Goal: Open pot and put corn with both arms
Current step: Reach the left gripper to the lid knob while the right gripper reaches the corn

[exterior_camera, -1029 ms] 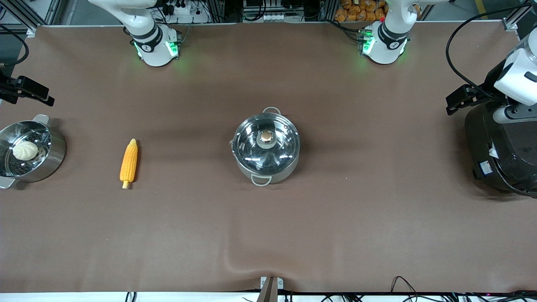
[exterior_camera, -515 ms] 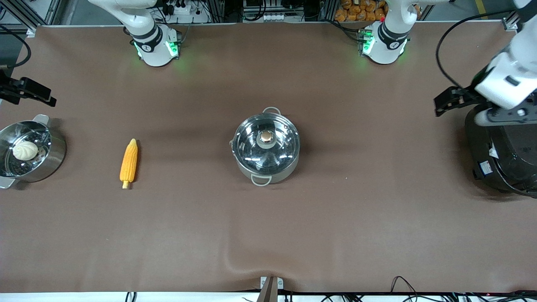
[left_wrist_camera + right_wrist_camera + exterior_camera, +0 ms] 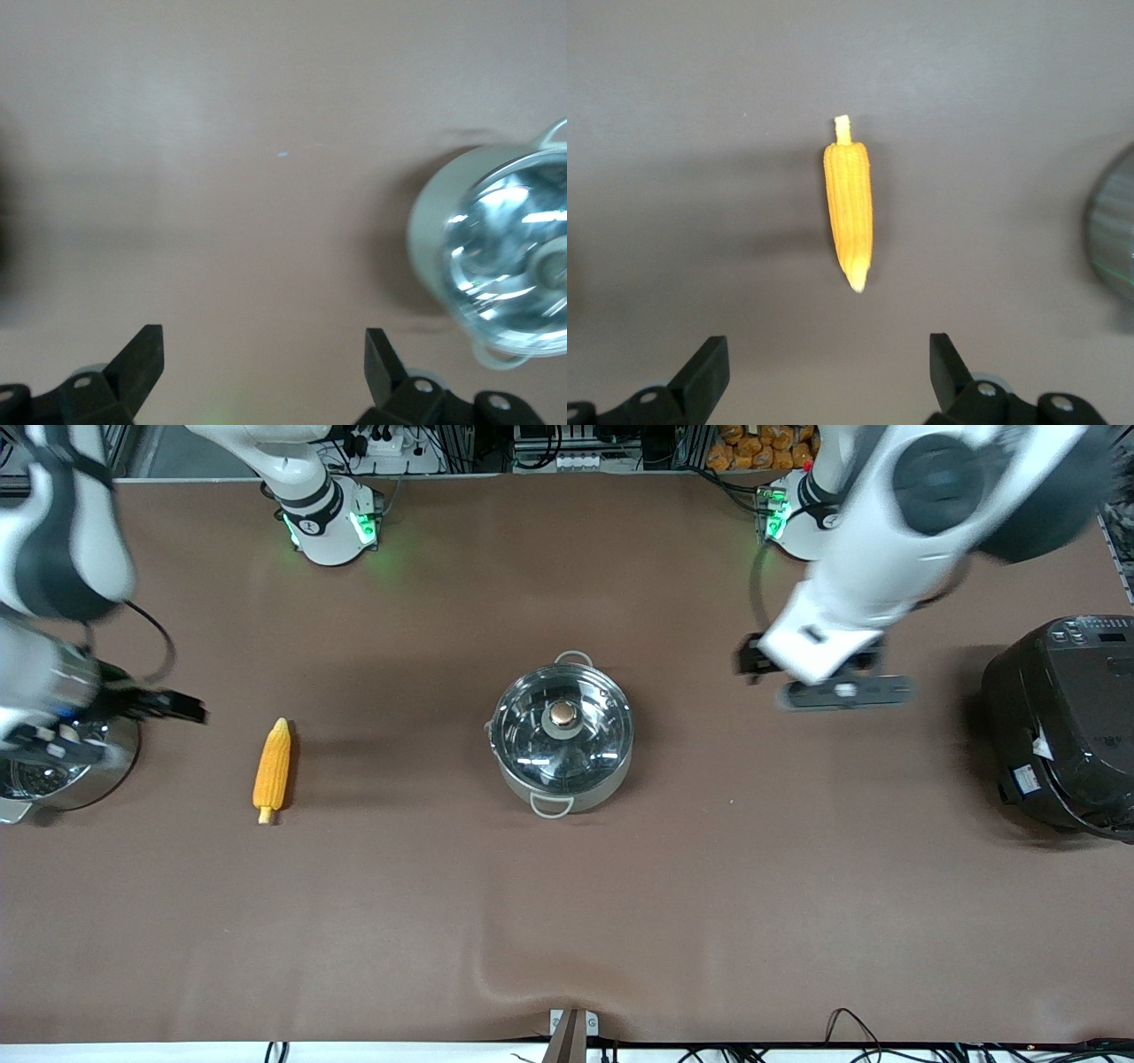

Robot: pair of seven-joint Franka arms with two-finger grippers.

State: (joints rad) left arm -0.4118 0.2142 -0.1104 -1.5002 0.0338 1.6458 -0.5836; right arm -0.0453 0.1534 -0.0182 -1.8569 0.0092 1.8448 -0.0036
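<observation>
Both pincers, left and right, now inward; pot lidded.

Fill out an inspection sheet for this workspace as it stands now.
Surface: brown table cover, wrinkled at the edge nearest the front camera.
Pot: pot mid-table, glass lid on.
Corn: corn lying flat toward the right arm's end.
Clutter: steamer pot; black cooker.
Left gripper: left gripper open, over bare cover between pot and cooker.
Right gripper: right gripper open, over the cover beside the corn.
Cables: cables at the front edge.
Surroundings: frame rails past the bases.
</observation>
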